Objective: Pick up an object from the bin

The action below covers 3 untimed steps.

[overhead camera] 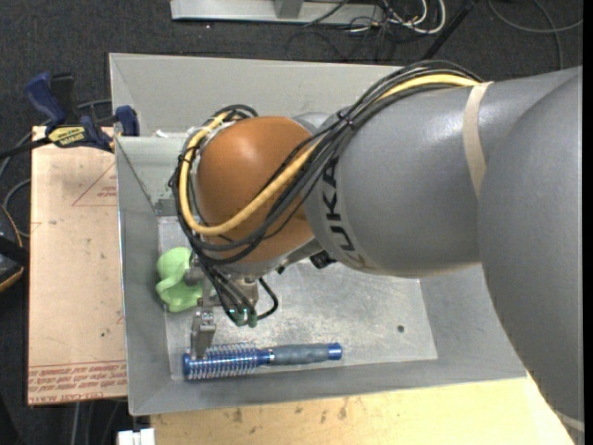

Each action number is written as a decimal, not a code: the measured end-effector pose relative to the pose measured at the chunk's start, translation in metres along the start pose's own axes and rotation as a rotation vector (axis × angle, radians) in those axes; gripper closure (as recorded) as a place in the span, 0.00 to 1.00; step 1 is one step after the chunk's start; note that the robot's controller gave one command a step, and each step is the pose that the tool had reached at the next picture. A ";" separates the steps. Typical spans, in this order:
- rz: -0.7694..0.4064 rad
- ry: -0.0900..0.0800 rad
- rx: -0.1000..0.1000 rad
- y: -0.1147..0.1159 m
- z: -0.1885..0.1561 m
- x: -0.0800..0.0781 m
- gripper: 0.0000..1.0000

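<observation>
The thick grey arm (435, 174) reaches in from the right and fills the upper middle of the grey metal bin (380, 313). Its rounded orange wrist cover (250, 188) is looped by yellow and black cables (278, 193). Below the cover the gripper (204, 327) points down into the bin's near-left corner. Whether it is clenched or released cannot be made out from this angle, and nothing is seen grasped in it.

The gripper's tip hangs just above the bristle end of a blue plastic hairbrush with a straight handle (261, 358). The brush lies flat on the floor along the near wall, with its long axis running left to right. Its bristled head points to the left corner and its smooth handle to the right.

Just left of the gripper, a pale green lumpy soft object (174, 281) sits against the left wall, close above the brush head.

The two walls, the green object and the brush hem in the corner around the gripper. To the right of the brush handle the scuffed floor lies open as far as the right wall.
</observation>
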<state>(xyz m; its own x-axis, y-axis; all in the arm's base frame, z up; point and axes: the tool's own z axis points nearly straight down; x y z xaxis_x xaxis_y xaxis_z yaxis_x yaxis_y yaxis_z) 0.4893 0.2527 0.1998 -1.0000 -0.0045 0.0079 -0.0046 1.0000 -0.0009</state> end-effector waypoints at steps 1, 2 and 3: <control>-0.176 -0.008 0.000 -0.066 0.124 -0.026 0.00; -0.178 -0.011 -0.003 -0.064 0.120 -0.026 1.00; -0.134 -0.017 -0.005 -0.043 -0.022 -0.025 1.00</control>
